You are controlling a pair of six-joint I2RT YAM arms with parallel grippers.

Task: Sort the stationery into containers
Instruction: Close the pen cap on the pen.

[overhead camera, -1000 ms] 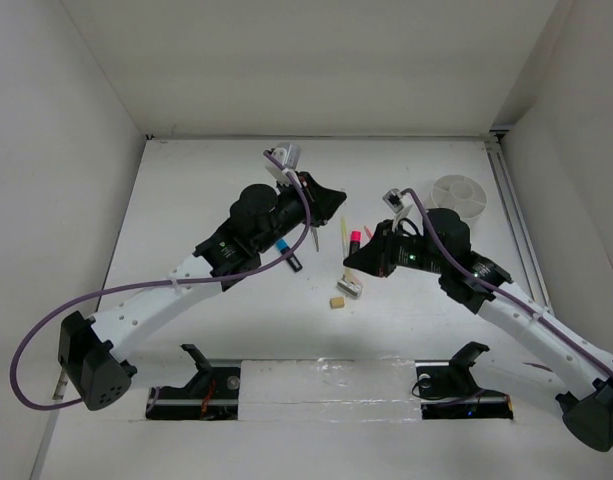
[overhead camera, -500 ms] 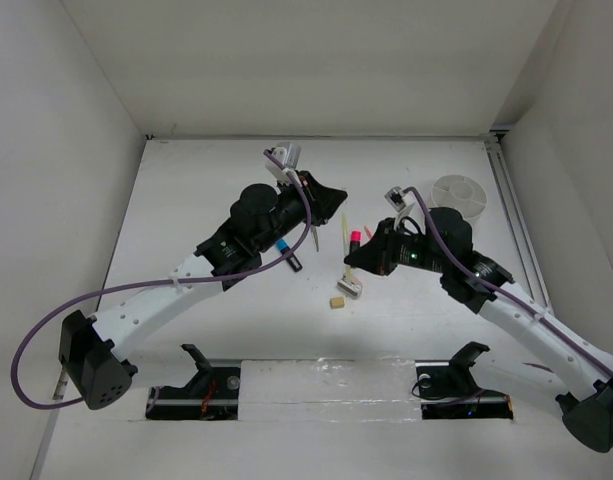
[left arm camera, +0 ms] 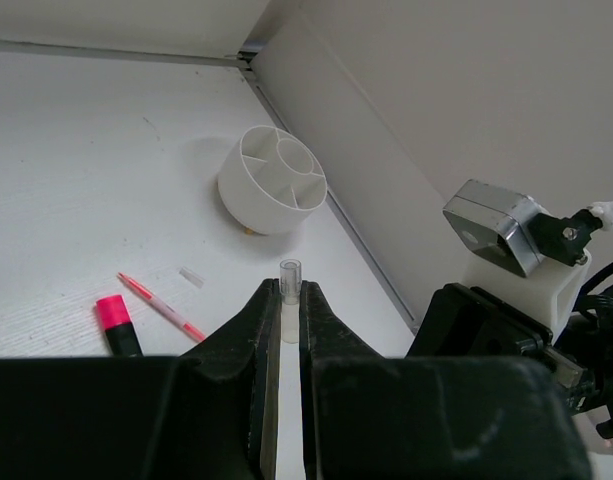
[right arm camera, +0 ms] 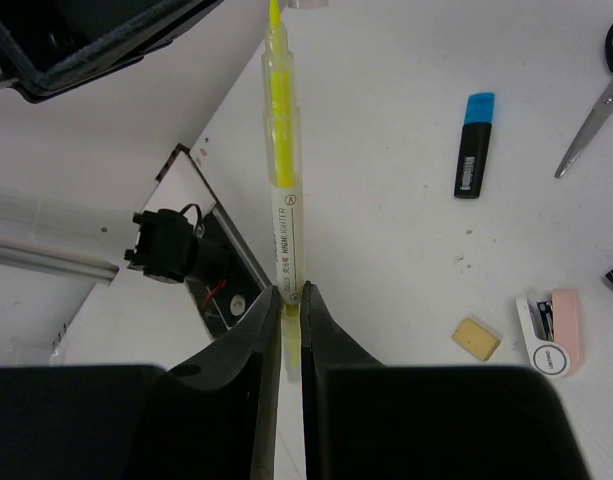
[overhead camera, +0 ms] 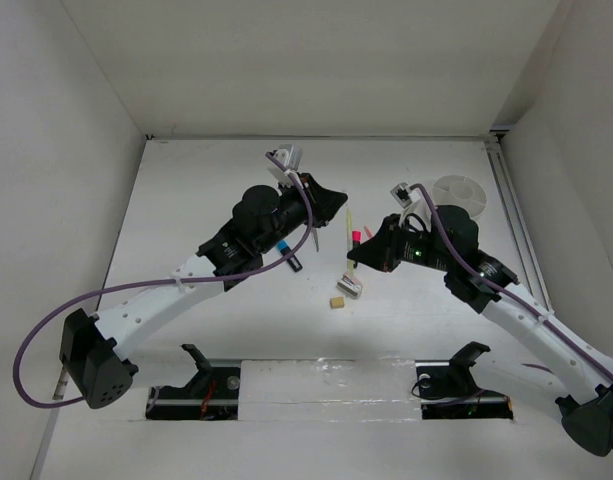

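Observation:
A pale yellow highlighter pen [overhead camera: 349, 232] is held off the table by my right gripper alone. My right gripper [right arm camera: 291, 292] is shut on its barrel [right arm camera: 284, 170]; in the top view this gripper [overhead camera: 358, 262] is at the pen's near end. My left gripper [left arm camera: 289, 292] is shut on the pen's removed clear cap; in the top view it [overhead camera: 338, 203] is at the far end. The round white divided cup [overhead camera: 458, 195] stands at the back right and also shows in the left wrist view [left arm camera: 273, 180].
On the table lie a pink-and-black highlighter [overhead camera: 355, 238], a pink pencil [left arm camera: 161, 305], a blue-and-black highlighter [right arm camera: 473, 145], scissors [right arm camera: 586, 120], a tan eraser [right arm camera: 478, 338] and a white-and-pink mini stapler [right arm camera: 551, 330]. A metal rail runs along the right wall.
My right gripper has shifted slightly right and back with the yellow pen, and the pen's near end has risen. The left arm has barely moved.

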